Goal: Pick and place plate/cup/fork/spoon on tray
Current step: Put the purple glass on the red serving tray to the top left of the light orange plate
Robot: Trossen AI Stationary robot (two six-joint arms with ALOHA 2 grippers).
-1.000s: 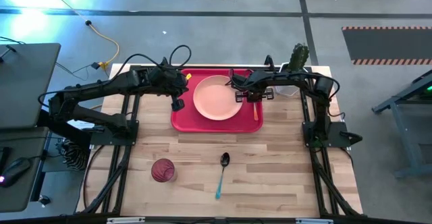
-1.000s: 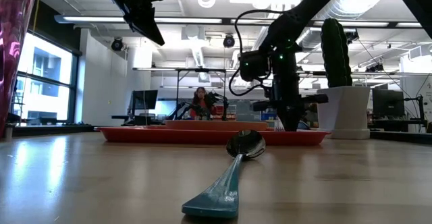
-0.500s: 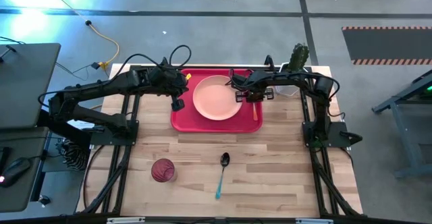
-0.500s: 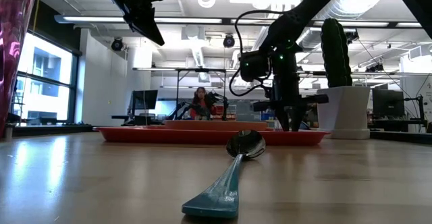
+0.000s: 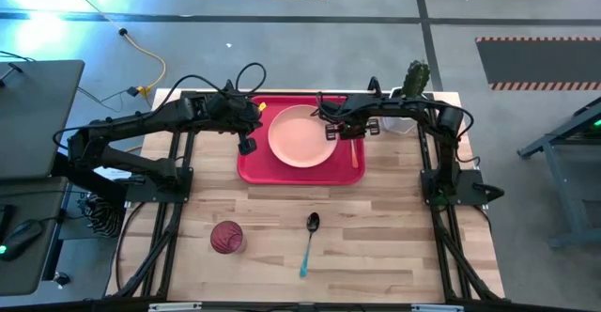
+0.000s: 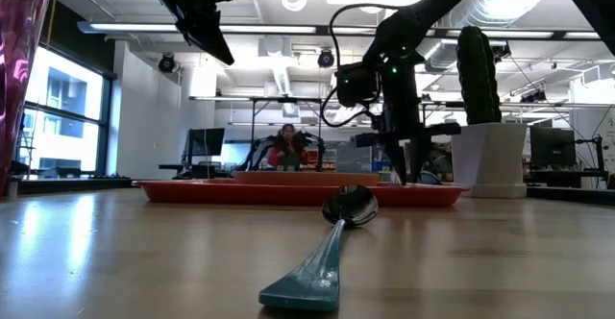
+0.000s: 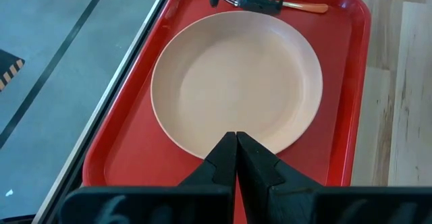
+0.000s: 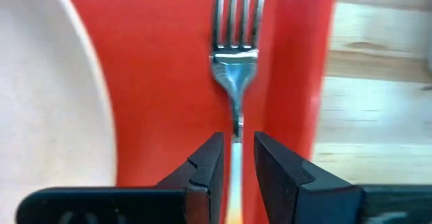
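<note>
The red tray (image 5: 252, 166) lies at the table's far middle with the peach-pink plate (image 5: 300, 136) on it. The fork (image 5: 356, 152) lies flat on the tray's right strip (image 8: 169, 82), tines toward the far edge (image 8: 235, 55). My right gripper (image 8: 237, 140) is a little open just above the fork's neck, one finger on either side, touching nothing. My left gripper (image 7: 236, 140) is shut and empty above the tray's left side. The dark red cup (image 5: 226, 238) and the teal-handled spoon (image 5: 310, 241) rest on the wood near the front.
A white pot with a green cactus (image 5: 410, 82) stands at the far right corner, right of the tray. In the low view the spoon (image 6: 332, 242) lies close in front and the cup (image 6: 19, 69) fills the left edge. A person sits in the room behind.
My right gripper has opened a little over the fork and risen off the tray. The fork stays flat on the tray's right strip.
</note>
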